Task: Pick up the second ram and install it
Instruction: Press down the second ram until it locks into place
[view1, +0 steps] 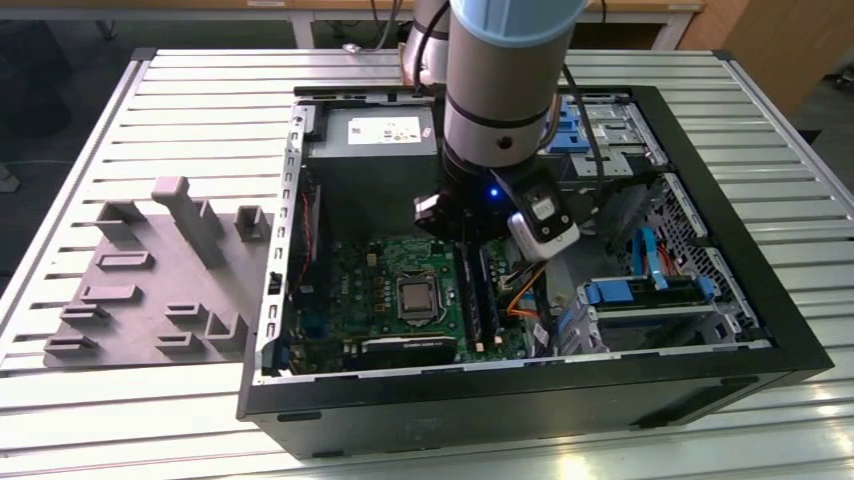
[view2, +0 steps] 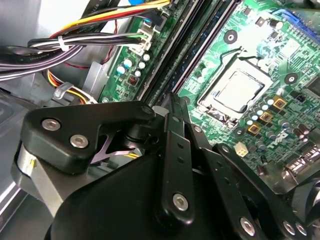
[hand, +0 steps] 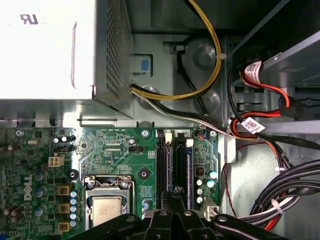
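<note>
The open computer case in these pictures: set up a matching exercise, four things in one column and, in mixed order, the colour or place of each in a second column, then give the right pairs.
Column one:
1. grey fixture block
2. processor socket
3. power supply box
4. gripper

Column two:
A. silver square set in the green motherboard
B. black, over the memory slots
C. on the slatted table, outside the case, at the exterior view's left
D. pale metal box with a perforated side and yellow and black cables leaving it

Pairs: 1-C, 2-A, 3-D, 4-B.
</note>
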